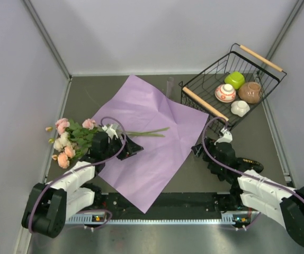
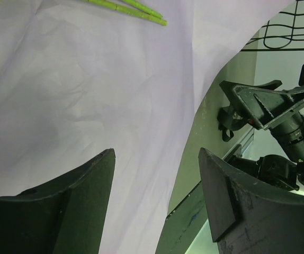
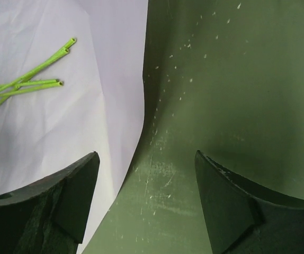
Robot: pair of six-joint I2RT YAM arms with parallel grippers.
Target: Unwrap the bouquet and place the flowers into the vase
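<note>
Top external view: the flowers [image 1: 70,140] lie at the left, heads off the spread paper [image 1: 157,159] and stems across it. The vase [image 1: 169,84] stands beside the basket [image 1: 205,104]. The left gripper [image 2: 157,159] and the right gripper [image 3: 146,159] both gape, holding nothing.

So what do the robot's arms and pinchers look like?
The left arm and right arm have white shells and black joints, with a purple cable looping along each. The left gripper and right gripper each have two dark, curved fingers.
</note>
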